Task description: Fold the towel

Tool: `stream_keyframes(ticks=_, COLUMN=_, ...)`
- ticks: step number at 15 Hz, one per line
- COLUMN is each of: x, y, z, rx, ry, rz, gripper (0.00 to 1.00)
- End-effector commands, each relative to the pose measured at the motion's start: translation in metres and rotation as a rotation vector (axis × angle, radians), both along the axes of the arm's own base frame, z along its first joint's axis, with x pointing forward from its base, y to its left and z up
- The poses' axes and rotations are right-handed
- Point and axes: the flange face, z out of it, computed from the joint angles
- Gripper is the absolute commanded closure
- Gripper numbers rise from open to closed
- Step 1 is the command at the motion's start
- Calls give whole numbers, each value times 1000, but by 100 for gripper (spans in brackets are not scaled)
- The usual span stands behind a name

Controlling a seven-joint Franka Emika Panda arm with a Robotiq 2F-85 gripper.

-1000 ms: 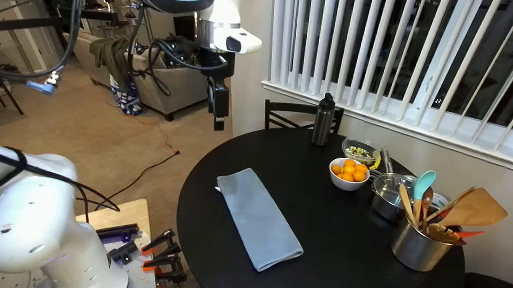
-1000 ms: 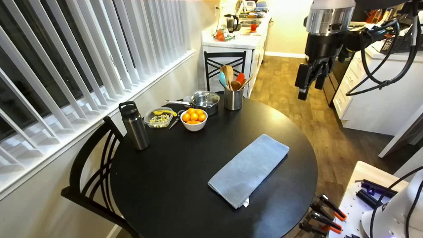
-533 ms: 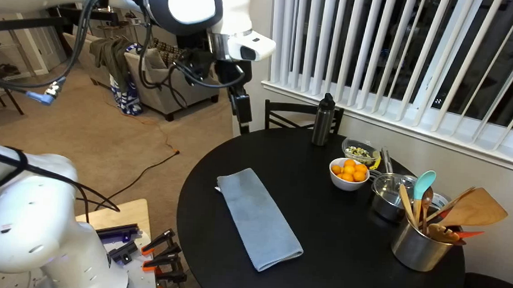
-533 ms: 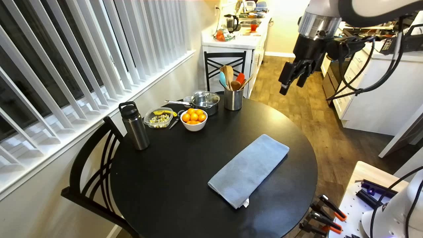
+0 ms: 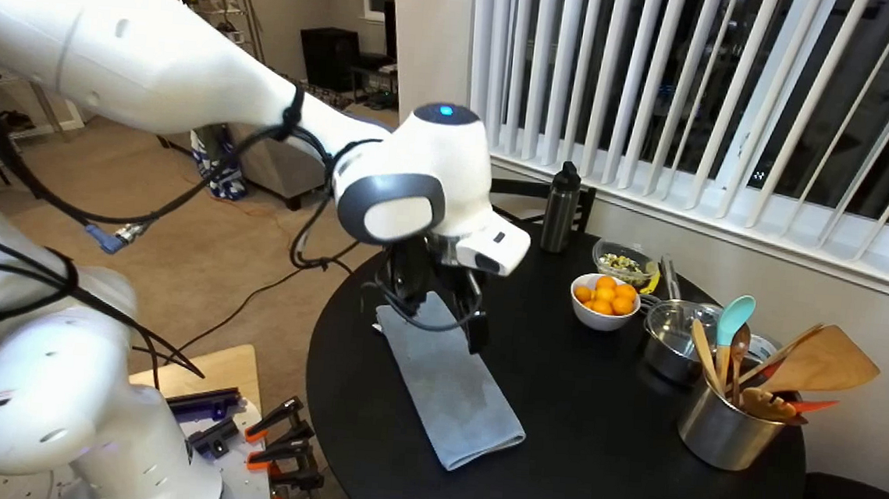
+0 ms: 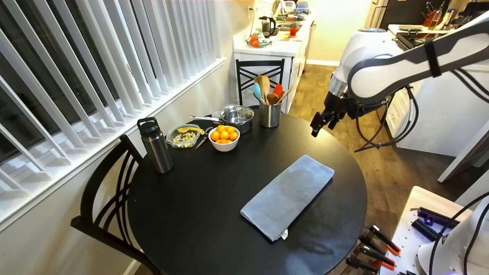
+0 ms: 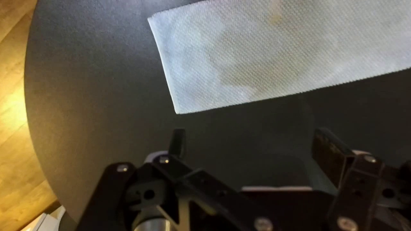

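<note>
The grey-blue towel lies flat on the black round table as a long folded strip, in both exterior views. A small white tag sticks out at one end. In the wrist view the towel fills the upper right, with one short end and corner in sight. My gripper is open and empty, its fingertips apart from the towel over bare table. In the exterior views the gripper hangs above the table, off the towel. The arm hides part of the towel in an exterior view.
The black table also carries a bowl of oranges, a clear food container, a pot, a utensil holder and a steel bottle. A chair stands by the window.
The arm has come down and swung in over the table, bringing the gripper from high beside it to lower down, still well above the towel. The towel has not moved.
</note>
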Motion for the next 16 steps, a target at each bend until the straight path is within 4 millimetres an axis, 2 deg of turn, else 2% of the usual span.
stream_keyframes(ticks=1, x=14, y=-22, z=-66, rx=53, ry=74, rz=41, gripper=0)
stream_keyframes(ticks=2, x=17, y=-27, z=-77, rx=62, ry=93, rz=46, gripper=0)
stream_keyframes(ticks=3, x=7, y=-19, z=-60, rx=39, ry=82, rz=22, gripper=0)
stream_keyframes(ticks=4, x=9, y=-23, z=-73, rx=46, ry=103, rz=26, gripper=0)
stream_keyframes(ticks=6, x=15, y=-26, z=-83, rx=47, ry=119, rz=28, gripper=0)
stream_keyframes(ticks=12, x=18, y=-26, z=-80, rx=45, ry=111, rz=29, gripper=0)
stream_keyframes(ticks=13, x=24, y=-32, z=-90, rx=135, ry=133, rz=116, gripper=0)
stream_keyframes(ticks=14, x=29, y=-25, z=-91, rx=164, ry=126, rz=142, gripper=0)
stream_keyframes(ticks=16, x=40, y=-33, z=-96, rx=242, ry=100, rz=191, gripper=0)
